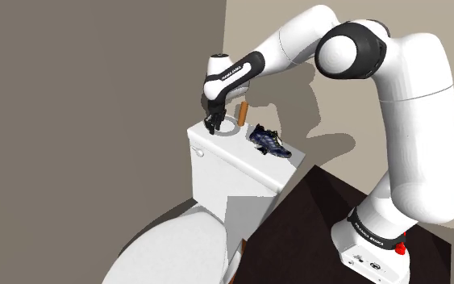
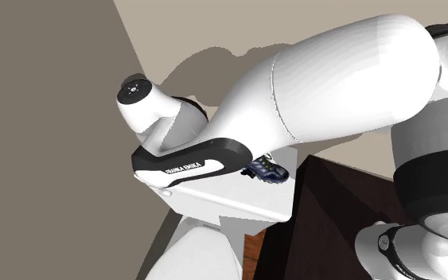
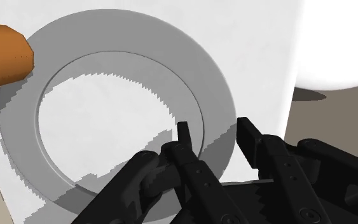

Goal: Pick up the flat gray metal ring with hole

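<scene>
Arm (image 1: 410, 121): rises from the stand at the shoulder view's 4 o'clock, bends over at the elbow and reaches toward 10 o'clock, the wrist turned down over the toilet tank.
Toilet tank (image 1: 217, 165): white, its flat lid bearing every small thing.
Shoe (image 1: 269, 143): dark blue, at 4 o'clock from the ring.
Ring (image 3: 126, 32): pale grey, flat and broad-banded with a wide round hole, lying on the lid at the gripper's 3 o'clock in the shoulder view.
Gripper (image 3: 214, 127): pointing down, tips at the lid.
Fingers (image 3: 182, 137): moderately apart, straddling the ring's band, one over the hole, one outside the rim, gripping nothing.
Cylinder (image 1: 241, 113): orange, upright, at the ring's 1 o'clock.
</scene>
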You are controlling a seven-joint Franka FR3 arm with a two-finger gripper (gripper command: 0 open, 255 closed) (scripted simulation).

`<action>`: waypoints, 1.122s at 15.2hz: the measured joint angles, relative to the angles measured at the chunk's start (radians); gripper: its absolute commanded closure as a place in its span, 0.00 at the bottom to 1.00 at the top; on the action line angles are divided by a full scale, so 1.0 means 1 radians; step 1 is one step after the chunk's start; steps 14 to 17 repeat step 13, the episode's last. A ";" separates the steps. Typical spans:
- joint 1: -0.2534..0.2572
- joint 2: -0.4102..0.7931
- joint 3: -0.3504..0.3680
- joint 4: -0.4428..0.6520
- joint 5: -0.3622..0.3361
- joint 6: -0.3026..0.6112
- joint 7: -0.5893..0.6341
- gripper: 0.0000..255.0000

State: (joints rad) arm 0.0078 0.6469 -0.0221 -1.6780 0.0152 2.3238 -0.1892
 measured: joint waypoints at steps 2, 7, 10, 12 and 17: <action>0.001 -0.014 0.000 -0.001 0.000 -0.014 0.001 1.00; 0.000 -0.058 -0.001 0.005 -0.001 -0.064 -0.001 1.00; 0.001 -0.081 -0.001 0.014 -0.002 -0.095 0.000 1.00; 0.002 -0.095 -0.001 0.015 -0.002 -0.111 0.002 1.00; 0.002 -0.098 -0.001 0.020 -0.002 -0.119 0.002 1.00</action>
